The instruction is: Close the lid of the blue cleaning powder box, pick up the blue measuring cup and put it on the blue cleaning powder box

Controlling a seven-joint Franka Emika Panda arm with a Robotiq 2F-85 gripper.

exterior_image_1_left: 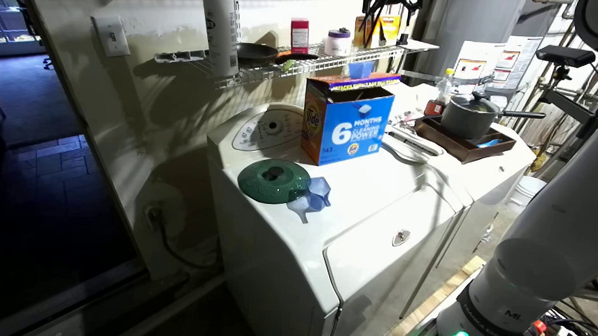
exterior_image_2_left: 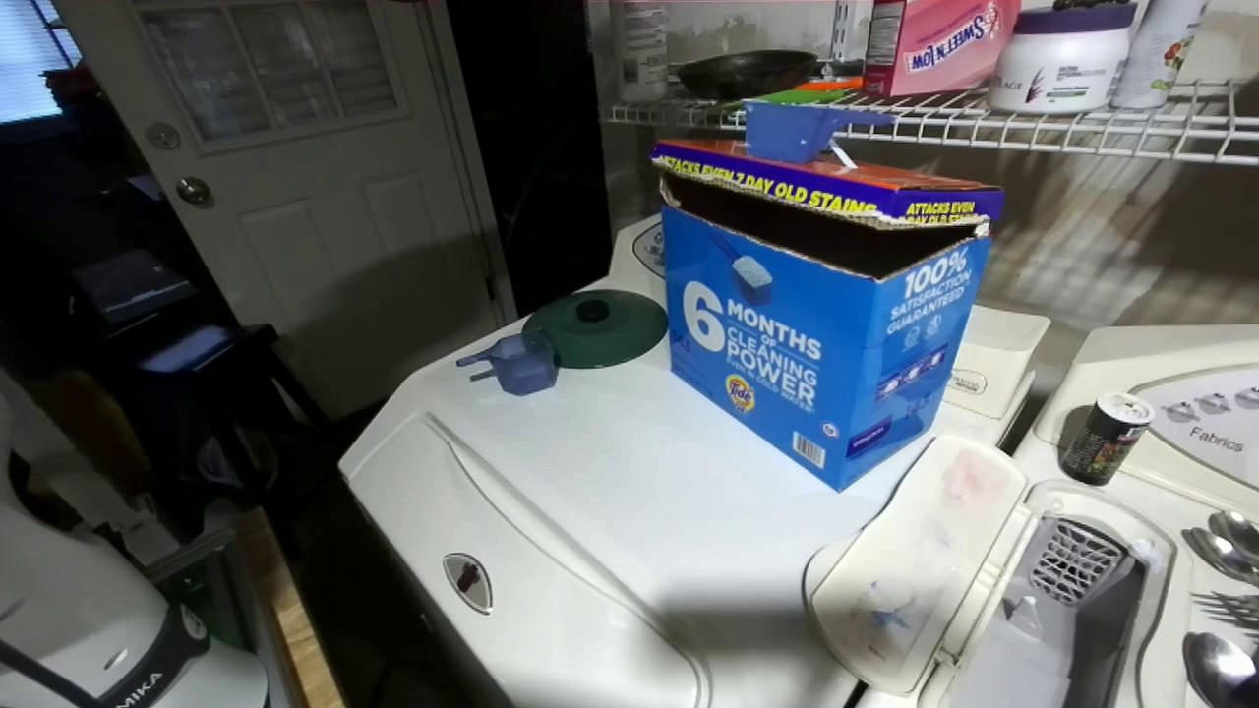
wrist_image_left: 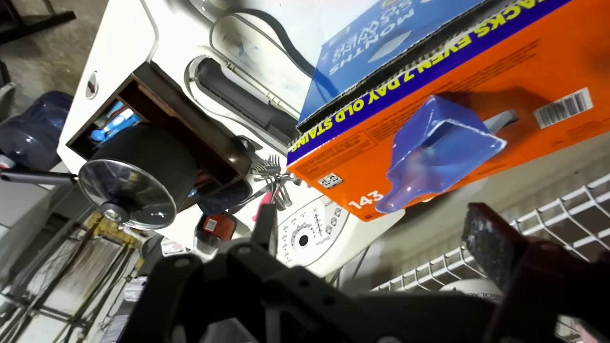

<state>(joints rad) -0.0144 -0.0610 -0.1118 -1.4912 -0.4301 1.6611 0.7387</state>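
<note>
The blue cleaning powder box (exterior_image_1_left: 354, 127) stands on the white machine, and also shows in the other views (exterior_image_2_left: 777, 324) (wrist_image_left: 362, 52). Its lid (exterior_image_2_left: 915, 179) (wrist_image_left: 476, 71) is orange with a purple edge. The lid is partly open, with a dark gap along the front. A translucent blue measuring cup (exterior_image_2_left: 787, 133) (wrist_image_left: 438, 143) (exterior_image_1_left: 361, 69) rests on the lid. More translucent blue cup plastic (exterior_image_1_left: 307, 199) (exterior_image_2_left: 526, 364) sits on the machine by the green disc. My gripper (wrist_image_left: 376, 228) is open and empty; it shows above the box in an exterior view (exterior_image_1_left: 391, 36).
A green round disc (exterior_image_1_left: 273, 181) (exterior_image_2_left: 596, 329) lies left of the box. A wire shelf (exterior_image_1_left: 311, 59) (exterior_image_2_left: 1161, 133) with bottles and a pan runs behind it. A lidded pot (exterior_image_1_left: 468, 116) (wrist_image_left: 138, 176) stands on a brown tray (exterior_image_1_left: 463, 153) to the right, near cutlery (wrist_image_left: 274, 178).
</note>
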